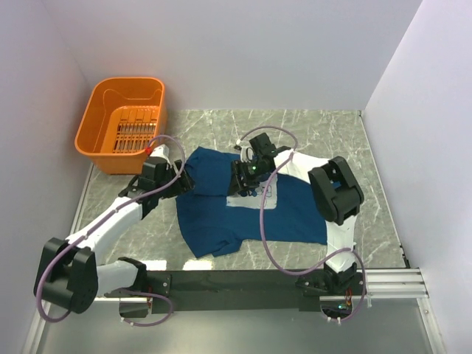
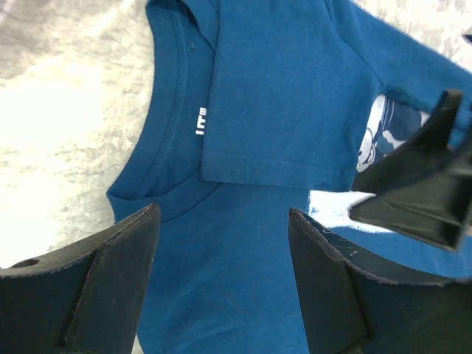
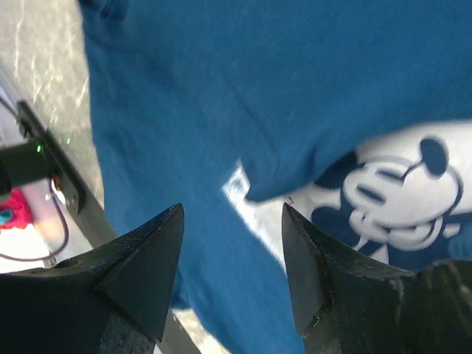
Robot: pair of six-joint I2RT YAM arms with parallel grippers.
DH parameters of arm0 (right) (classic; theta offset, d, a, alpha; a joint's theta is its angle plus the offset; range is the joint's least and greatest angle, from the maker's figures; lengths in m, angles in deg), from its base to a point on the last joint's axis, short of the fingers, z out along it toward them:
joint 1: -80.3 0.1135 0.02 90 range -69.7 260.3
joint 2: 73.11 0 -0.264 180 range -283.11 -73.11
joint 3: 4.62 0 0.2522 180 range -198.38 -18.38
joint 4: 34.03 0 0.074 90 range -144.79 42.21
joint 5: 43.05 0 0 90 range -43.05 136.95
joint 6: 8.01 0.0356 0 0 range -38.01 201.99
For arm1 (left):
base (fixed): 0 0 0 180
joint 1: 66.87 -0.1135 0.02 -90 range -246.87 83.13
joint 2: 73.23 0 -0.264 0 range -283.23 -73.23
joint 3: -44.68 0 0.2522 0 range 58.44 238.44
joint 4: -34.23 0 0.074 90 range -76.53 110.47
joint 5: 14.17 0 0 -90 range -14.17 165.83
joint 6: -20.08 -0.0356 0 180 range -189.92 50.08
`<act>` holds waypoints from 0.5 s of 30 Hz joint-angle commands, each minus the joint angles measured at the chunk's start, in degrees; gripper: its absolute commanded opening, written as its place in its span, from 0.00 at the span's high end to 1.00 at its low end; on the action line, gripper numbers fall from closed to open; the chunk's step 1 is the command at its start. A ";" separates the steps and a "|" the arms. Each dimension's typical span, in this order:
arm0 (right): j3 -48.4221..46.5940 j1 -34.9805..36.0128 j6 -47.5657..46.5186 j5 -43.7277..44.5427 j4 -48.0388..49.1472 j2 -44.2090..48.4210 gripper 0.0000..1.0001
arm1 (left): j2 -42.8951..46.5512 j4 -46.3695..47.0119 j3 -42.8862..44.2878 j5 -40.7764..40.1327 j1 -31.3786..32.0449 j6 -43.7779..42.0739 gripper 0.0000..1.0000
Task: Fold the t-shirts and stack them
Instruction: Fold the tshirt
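L claw (image 2: 221,221), R claw (image 3: 232,221) agape, prob. off t-shirt (image 1: 221,214)

orange basket (image 1: 94,118) on marble table (image 1: 324,140)

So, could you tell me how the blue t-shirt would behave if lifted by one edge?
Probably floppy: the t-shirt lies flat with a sleeve folded over, so it should sag. It looks thin, so likely light. Its soft creases suggest bunching when pushed.

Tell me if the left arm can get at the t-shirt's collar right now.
Probably yes. The left gripper hangs over the t-shirt's collar with jaws open and nothing between them. The folded-in sleeve covers only one side of the neckline.
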 commanded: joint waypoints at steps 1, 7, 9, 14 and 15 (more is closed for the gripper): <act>-3.73 -0.36 4.07 3.27 2.31 -1.38 0.38 | 3.19 1.37 -1.32 -2.40 -0.15 1.28 0.25; -4.70 0.43 5.74 3.71 2.58 -3.58 0.43 | 6.44 1.46 -3.86 -3.19 -0.15 2.51 0.25; -4.87 0.69 6.01 3.80 2.67 -3.93 0.48 | 6.97 1.19 -4.05 -3.46 -0.15 2.52 0.25; -3.82 0.78 6.19 4.68 2.93 -3.67 0.65 | 7.58 0.75 -4.05 -3.90 -0.15 2.34 0.25; -3.56 0.69 6.19 5.03 2.93 -3.50 0.73 | 7.58 0.75 -3.96 -3.90 -0.15 2.34 0.25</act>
